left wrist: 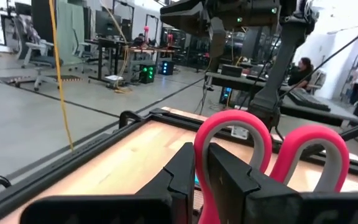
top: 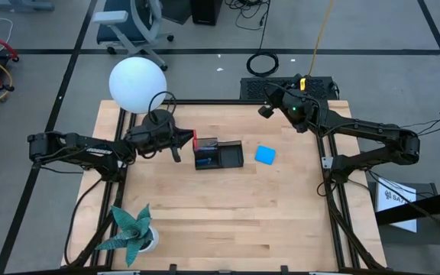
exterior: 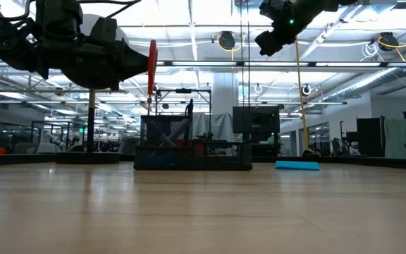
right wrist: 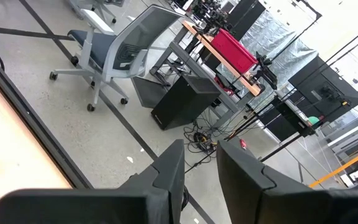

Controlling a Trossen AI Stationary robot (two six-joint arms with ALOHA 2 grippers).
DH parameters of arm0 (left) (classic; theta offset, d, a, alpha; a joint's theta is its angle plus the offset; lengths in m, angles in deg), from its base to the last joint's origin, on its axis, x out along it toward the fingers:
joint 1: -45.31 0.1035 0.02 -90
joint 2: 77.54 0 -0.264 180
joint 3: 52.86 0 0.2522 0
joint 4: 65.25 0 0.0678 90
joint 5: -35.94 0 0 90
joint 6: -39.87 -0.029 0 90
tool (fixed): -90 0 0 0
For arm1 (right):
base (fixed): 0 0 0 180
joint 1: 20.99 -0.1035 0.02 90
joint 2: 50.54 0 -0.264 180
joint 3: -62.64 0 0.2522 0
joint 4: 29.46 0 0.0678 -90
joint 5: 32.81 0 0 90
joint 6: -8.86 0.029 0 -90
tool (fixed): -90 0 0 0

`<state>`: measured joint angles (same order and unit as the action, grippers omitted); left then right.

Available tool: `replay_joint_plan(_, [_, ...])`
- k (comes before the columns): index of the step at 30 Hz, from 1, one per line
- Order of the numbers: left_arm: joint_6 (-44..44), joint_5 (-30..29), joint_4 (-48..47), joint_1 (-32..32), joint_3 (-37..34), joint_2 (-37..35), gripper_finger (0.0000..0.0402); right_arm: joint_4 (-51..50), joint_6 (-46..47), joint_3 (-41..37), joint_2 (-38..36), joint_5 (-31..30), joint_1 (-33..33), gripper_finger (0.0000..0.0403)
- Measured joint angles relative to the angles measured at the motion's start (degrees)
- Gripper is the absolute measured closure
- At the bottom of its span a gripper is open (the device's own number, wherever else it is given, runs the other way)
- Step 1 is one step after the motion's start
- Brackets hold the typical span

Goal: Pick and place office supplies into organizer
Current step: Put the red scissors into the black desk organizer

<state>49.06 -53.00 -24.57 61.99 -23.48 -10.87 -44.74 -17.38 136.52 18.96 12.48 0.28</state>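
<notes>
My left gripper point(top: 180, 145) hangs level just left of the black organizer point(top: 218, 154), shut on small red-handled scissors point(top: 195, 140). In the low view the scissors point(exterior: 152, 67) are well above the organizer point(exterior: 192, 144). Their blades are hidden. A bright blue square pad point(top: 265, 155) lies flat on the table right of the organizer. My right gripper point(top: 264, 111) is raised over the table's far right corner. Its fingers point(right wrist: 169, 171) are apart with nothing between them. My left gripper pinches one red handle loop of the scissors point(left wrist: 201, 155) between its two fingers point(left wrist: 232, 177). The fingers come in level from the table's left. The second loop point(left wrist: 309, 155) stands free beside them. The scissors are lifted clear of table and organizer, handle loops upright.
A white globe lamp point(top: 137, 84) with a round black base point(top: 161, 118) stands at the far left, close behind my left arm. A green paper plant point(top: 132, 229) sits at the near left corner. The wooden table point(top: 228, 214) has a dark frame around its edges.
</notes>
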Motion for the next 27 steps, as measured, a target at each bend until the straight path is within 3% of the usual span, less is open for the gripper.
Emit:
replay_joint_plan(21, [1.0, -1.2, -0.7, 0.0, 0.0, 0.5, 0.0353, 0.0, 0.0, 0.0, 0.0, 0.0, 0.0, 0.0318])
replay_joint_plan(27, [1.2, -1.3, -0.7, 0.0, 0.0, 0.5, 0.0302, 0.0, 0.0, 0.0, 0.0, 0.0, 0.0, 0.0318])
